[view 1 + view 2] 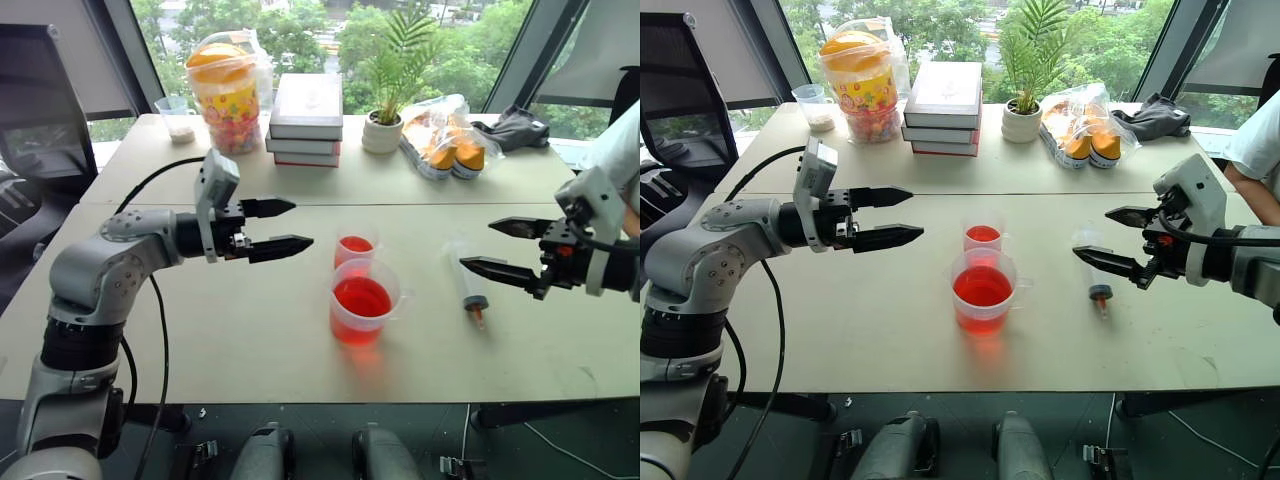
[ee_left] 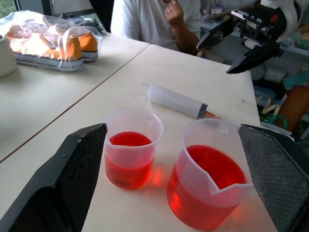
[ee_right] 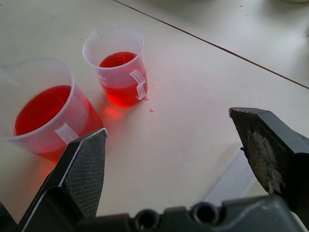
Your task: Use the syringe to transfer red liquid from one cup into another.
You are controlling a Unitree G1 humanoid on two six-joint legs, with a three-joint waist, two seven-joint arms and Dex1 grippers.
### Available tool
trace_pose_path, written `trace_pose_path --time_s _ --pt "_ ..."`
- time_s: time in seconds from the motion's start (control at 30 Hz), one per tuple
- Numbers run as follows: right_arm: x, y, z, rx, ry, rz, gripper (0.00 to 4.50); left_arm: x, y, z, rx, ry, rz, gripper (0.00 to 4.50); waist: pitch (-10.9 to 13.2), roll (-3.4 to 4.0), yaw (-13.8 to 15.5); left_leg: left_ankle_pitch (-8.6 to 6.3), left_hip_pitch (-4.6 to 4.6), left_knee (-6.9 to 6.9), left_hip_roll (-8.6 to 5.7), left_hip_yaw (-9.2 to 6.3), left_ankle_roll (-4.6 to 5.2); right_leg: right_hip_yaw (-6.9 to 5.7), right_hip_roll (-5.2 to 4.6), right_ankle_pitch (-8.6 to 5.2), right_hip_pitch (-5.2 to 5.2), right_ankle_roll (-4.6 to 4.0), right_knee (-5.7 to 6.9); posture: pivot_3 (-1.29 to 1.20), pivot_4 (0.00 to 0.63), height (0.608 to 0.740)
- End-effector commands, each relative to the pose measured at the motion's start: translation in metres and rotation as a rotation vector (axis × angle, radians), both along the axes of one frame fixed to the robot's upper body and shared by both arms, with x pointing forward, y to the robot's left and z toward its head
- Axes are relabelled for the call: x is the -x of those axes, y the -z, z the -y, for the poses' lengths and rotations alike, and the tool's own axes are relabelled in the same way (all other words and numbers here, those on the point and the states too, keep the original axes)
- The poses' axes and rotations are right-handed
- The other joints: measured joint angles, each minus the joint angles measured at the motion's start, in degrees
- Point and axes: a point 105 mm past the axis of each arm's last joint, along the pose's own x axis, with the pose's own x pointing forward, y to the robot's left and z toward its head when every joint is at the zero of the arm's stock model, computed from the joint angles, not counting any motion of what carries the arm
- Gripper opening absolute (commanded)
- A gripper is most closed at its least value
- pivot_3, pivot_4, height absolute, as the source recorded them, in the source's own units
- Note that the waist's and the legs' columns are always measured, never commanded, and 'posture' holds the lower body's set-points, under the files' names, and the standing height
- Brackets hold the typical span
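Right hand (image 1: 497, 247) hovers spread and empty just above our syringe (image 1: 469, 285); reaching carelessly, we could nudge the larger cup (image 1: 362, 301) nearby and spill red liquid (image 1: 361, 296).

Bright red liquid (image 1: 361, 296) glows inside two clear plastic cups on the pale beige worktop (image 1: 200, 330). The clear plastic syringe (image 1: 468, 284) has an orange-red tip.

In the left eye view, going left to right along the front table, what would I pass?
Left gripper, open → larger cup of red liquid → syringe, lying flat → right gripper, open. The smaller cup sits just behind the larger one, so I skip it.
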Motion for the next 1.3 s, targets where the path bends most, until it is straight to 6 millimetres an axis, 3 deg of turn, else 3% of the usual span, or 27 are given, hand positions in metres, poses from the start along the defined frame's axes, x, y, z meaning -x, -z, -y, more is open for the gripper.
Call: trace_pose_path --time_s 0.03,0.7,0.9,1.1,1.3 --pt "0.003 -0.013 0.000 0.019 0.000 0.050 4.46 0.006 -0.011 -0.002 0.020 0.005 0.055 4.50 0.00 -0.01 0.02 0.00 0.00 0.00 0.00 0.00 0.00 0.00 -0.02 0.00 0.00 0.00 0.00 0.00 0.150 0.740" --pt "0.012 -0.001 -0.001 -0.020 0.035 0.015 4.46 0.009 -0.017 -0.009 0.007 0.030 0.052 4.50 0.00 -0.01 0.01 0.00 0.01 0.01 0.00 0.00 0.00 -0.01 0.04 0.00 0.02 0.00 0.00 0.00 0.150 0.740" --pt "-0.011 -0.003 0.011 -0.031 0.125 -0.004 4.46 0.000 -0.021 -0.007 0.019 0.024 0.074 4.50 0.00 -0.01 -0.06 0.01 0.05 0.06 -0.01 0.03 0.00 0.01 0.04 0.00 0.06 -0.01 0.00 0.00 0.150 0.740" --pt "-0.055 0.004 0.033 -0.041 0.360 -0.110 4.46 0.000 -0.014 -0.004 0.021 0.046 0.057 4.50 0.01 0.00 -0.22 0.01 0.04 0.02 0.00 0.09 0.00 0.07 -0.04 0.00 -0.03 -0.02 0.04 0.00 0.150 0.740" --pt "-0.080 0.036 0.044 -0.011 0.518 -0.302 4.46 -0.004 -0.016 0.009 0.027 0.069 0.070 4.50 0.00 0.00 0.11 0.01 -0.06 -0.05 -0.03 0.07 0.00 0.03 -0.04 0.00 -0.11 -0.02 -0.01 0.00 0.150 0.740"
